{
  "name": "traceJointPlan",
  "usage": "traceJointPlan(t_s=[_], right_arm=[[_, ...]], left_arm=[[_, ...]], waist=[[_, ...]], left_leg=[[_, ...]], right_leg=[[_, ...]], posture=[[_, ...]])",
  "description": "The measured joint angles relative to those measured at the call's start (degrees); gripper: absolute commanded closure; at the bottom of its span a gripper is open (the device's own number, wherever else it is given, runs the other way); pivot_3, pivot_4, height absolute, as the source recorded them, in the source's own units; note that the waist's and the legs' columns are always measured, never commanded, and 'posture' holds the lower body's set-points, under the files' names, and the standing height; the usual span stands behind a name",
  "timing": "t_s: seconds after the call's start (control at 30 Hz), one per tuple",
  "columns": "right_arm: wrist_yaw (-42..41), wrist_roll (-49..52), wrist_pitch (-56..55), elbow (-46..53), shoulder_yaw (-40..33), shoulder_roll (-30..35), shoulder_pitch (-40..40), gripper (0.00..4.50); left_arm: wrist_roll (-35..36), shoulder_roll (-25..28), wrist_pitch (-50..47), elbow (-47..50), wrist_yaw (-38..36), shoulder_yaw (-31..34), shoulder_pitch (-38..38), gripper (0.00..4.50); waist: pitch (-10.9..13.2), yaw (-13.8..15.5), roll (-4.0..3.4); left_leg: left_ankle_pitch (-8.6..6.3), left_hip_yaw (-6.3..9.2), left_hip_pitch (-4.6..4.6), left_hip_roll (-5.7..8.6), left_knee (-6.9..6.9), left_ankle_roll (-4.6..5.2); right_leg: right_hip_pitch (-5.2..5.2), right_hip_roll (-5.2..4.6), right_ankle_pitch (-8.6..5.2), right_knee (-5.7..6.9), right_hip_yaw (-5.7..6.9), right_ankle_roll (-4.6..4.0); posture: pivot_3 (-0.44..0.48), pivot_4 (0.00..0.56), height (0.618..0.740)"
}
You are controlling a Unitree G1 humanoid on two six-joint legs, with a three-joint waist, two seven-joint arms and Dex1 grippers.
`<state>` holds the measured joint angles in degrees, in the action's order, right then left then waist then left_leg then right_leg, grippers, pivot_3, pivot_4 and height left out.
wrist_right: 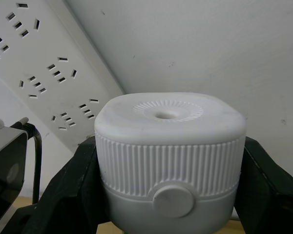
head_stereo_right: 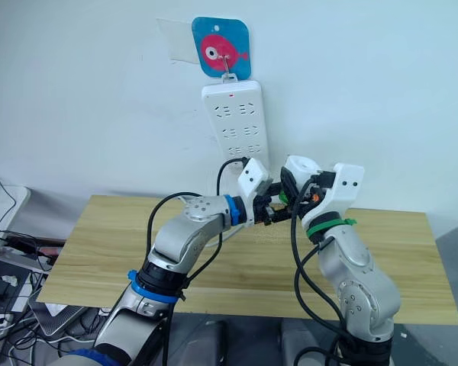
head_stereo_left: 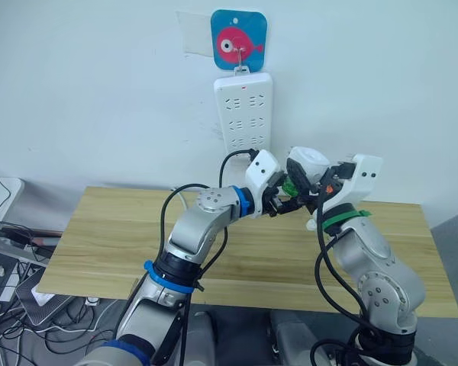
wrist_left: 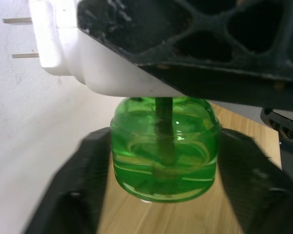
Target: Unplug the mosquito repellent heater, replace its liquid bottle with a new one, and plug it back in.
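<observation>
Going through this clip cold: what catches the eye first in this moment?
Both grippers meet in mid-air above the table: the right gripper clamps the white heater, unplugged with prongs bare, while the left gripper closes around the green bottle still attached beneath it. Behind them a white power strip hangs on the wall under a blue fish hook.

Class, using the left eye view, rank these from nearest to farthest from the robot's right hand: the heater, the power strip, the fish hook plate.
1. The mosquito repellent heater, gripped in the right hand.
2. The power strip, on the wall above and to the left.
3. The fish hook plate, higher, topping the strip.
</observation>
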<state>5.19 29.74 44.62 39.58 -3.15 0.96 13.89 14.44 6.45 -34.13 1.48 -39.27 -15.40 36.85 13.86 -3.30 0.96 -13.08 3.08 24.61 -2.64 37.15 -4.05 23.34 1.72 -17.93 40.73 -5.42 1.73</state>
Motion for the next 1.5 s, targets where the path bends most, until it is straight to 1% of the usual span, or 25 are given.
traceJointPlan(t_s=[0.2, 0.27, 0.3, 0.33, 0.37, 0.47, 0.67, 0.83, 1.5], right_arm=[[-0.1, -0.1, -0.4, 0.0, 0.2, 0.4, -0.2, 1.40], [-0.2, -0.2, -0.5, 0.2, 0.5, 0.9, -0.2, 0.74], [-0.2, -0.3, -0.4, 0.5, 0.6, 1.3, -0.2, 0.51], [-0.2, -0.3, -0.3, 0.6, 0.7, 1.7, -0.2, 0.17], [-0.2, -0.3, -0.1, 0.7, 0.8, 2.1, -0.3, 0.06], [0.2, 0.0, 1.8, 1.2, 0.6, 2.9, -0.3, 0.06], [3.4, 3.1, 6.0, 3.5, -2.3, 0.9, 2.9, 0.06], [5.0, 3.7, 7.4, 4.0, -2.6, -0.3, 3.1, 0.06], [4.8, 3.6, 7.6, 3.3, -2.1, -0.8, 2.5, 0.06]], left_arm=[[0.0, 0.0, 0.1, 0.0, 0.2, -0.1, 0.0, 2.29], [-0.2, 0.3, 1.1, 0.0, -0.2, -0.3, -0.2, 2.29], [-0.4, 0.6, 2.6, -0.1, -0.5, -0.4, -0.2, 2.29], [-0.9, 1.0, 4.6, -0.4, -1.1, -0.7, -0.2, 2.29], [-1.5, 1.4, 6.7, -0.9, -1.6, -1.0, -0.2, 2.29], [-4.3, 3.0, 14.4, -4.3, -3.7, -2.8, -0.5, 2.29], [-5.5, 3.2, 19.4, -8.6, -4.8, -2.9, -1.0, 2.29], [-5.5, 2.4, 20.4, -9.1, -5.0, -2.4, -1.0, 2.29], [-5.3, 1.6, 20.7, -9.2, -5.4, -1.1, -0.9, 2.29]], waist=[[0.0, 0.0, 0.00], [0.0, 0.0, 0.00], [0.0, 0.0, 0.00], [0.0, 0.0, 0.00], [0.0, 0.0, 0.00], [0.0, 0.0, 0.00], [0.0, 0.0, 0.00], [0.0, 0.0, 0.01], [0.0, -0.1, 0.00]], left_leg=[[0.00, 0.00, 0.00, 0.00, 0.00, -0.01], [0.01, 0.00, 0.00, 0.00, 0.00, -0.01], [0.01, 0.00, 0.00, 0.00, 0.00, -0.02], [0.01, 0.00, 0.00, 0.00, 0.00, -0.02], [0.01, -0.01, -0.01, 0.00, -0.01, -0.02], [0.01, -0.01, -0.02, 0.00, -0.01, -0.02], [0.01, -0.01, 0.00, 0.01, 0.00, -0.02], [0.01, -0.01, 0.00, 0.01, 0.00, -0.02], [0.01, -0.01, -0.01, 0.01, 0.00, -0.02]], right_leg=[[0.00, 0.00, 0.00, 0.00, 0.00, 0.00], [0.00, 0.00, 0.00, 0.00, 0.01, 0.00], [0.00, 0.00, 0.00, 0.00, 0.01, 0.00], [0.00, 0.00, 0.00, 0.00, 0.00, 0.00], [0.00, 0.00, 0.00, 0.00, 0.00, 0.00], [0.00, 0.00, 0.00, 0.01, -0.01, 0.00], [0.00, -0.01, 0.00, 0.01, 0.00, 0.00], [0.00, -0.01, 0.00, 0.02, 0.00, 0.00], [0.00, -0.01, 0.00, 0.03, 0.01, 0.00]], posture=[[-0.031, 0.202, 0.740], [-0.031, 0.202, 0.740], [-0.031, 0.202, 0.740], [-0.031, 0.202, 0.740], [-0.038, 0.194, 0.740], [-0.043, 0.194, 0.740], [-0.043, 0.194, 0.740], [-0.054, 0.198, 0.740], [-0.048, 0.206, 0.740]])
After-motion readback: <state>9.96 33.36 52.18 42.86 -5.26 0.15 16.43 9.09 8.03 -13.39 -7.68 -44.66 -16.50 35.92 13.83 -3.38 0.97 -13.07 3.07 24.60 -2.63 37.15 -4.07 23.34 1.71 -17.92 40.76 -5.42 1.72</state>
